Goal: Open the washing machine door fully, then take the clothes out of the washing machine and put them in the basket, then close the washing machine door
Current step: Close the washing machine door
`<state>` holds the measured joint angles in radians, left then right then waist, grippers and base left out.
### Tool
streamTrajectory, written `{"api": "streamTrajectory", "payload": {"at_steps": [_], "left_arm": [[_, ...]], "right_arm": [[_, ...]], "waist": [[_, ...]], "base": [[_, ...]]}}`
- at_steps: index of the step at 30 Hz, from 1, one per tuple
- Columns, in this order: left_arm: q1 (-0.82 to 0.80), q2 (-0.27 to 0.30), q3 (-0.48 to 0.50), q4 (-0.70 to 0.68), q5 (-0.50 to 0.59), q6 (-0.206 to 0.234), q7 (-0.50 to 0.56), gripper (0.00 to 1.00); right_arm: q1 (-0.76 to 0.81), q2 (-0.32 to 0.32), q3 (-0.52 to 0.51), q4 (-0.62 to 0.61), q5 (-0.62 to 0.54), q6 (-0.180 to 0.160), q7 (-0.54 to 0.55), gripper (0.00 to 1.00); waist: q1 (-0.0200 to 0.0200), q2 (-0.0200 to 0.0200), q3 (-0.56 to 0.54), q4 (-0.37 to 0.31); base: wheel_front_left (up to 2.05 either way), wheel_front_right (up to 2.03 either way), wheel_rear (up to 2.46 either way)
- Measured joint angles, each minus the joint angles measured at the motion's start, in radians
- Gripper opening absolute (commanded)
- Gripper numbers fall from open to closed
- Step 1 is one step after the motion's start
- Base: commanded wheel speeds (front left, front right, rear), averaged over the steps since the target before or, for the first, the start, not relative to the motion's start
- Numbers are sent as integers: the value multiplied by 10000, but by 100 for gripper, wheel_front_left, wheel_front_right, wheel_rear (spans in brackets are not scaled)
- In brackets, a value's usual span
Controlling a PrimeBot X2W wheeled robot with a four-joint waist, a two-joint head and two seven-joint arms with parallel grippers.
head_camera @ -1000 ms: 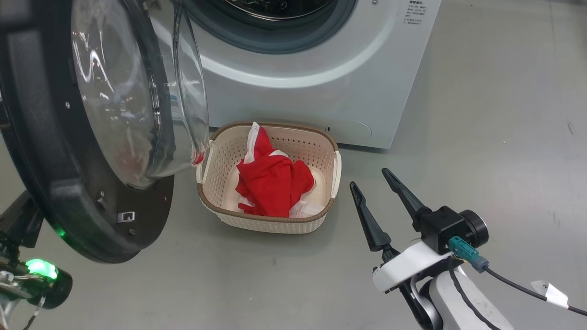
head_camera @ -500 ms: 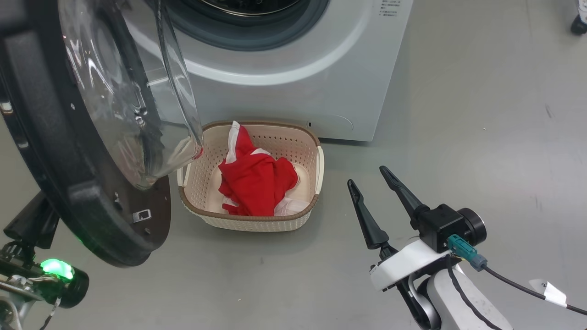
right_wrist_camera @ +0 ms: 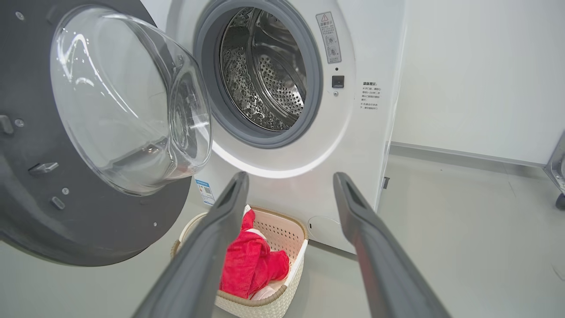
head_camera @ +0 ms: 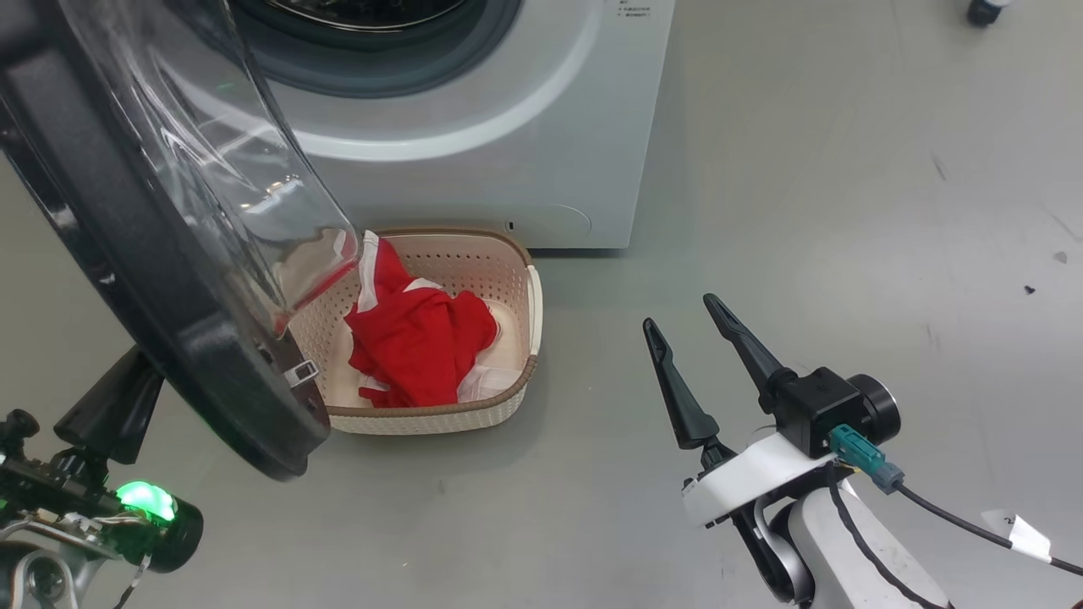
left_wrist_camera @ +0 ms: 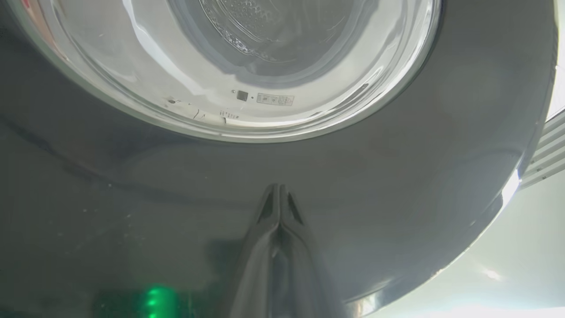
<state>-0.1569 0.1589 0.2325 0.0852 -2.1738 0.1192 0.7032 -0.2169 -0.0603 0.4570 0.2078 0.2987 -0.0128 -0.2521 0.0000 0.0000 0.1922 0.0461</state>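
Note:
The washing machine door (head_camera: 127, 254) stands partly open, and its clear glass bowl (head_camera: 211, 161) hangs over the left end of the basket (head_camera: 534, 304). In the left wrist view my left gripper (left_wrist_camera: 278, 189) is shut, with its tips against the door's glossy black outer rim (left_wrist_camera: 397, 185). The red and white clothes (head_camera: 415, 338) lie bunched in the cream basket, in front of the white washing machine (head_camera: 508, 127). My right gripper (head_camera: 680, 310) is open and holds nothing, low over the floor to the right of the basket. The right wrist view shows the steel drum (right_wrist_camera: 265, 75), the clothes (right_wrist_camera: 251, 265) and the basket (right_wrist_camera: 301, 236).
Bare grey floor (head_camera: 846, 211) stretches to the right of the machine and the basket. A white wall (right_wrist_camera: 476, 70) runs behind it. The foot of some equipment (right_wrist_camera: 558, 176) stands at the far right. A cable (head_camera: 956, 529) trails from my right wrist.
The head view has shifted, so the machine and basket sit further left. The door has swung towards the machine and now overlaps the basket's left end. The right gripper stays open.

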Motion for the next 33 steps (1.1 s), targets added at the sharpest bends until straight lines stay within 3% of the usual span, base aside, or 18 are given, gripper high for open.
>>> {"api": "streamTrajectory", "payload": {"at_steps": [33], "left_arm": [[-331,6,-397,-360,-616,6,-1452,0]], "right_arm": [[-25,13,84,-675,270,-339,0,100]], "waist": [[0,0,546,-2794]], "base": [[0,0,0]]}}
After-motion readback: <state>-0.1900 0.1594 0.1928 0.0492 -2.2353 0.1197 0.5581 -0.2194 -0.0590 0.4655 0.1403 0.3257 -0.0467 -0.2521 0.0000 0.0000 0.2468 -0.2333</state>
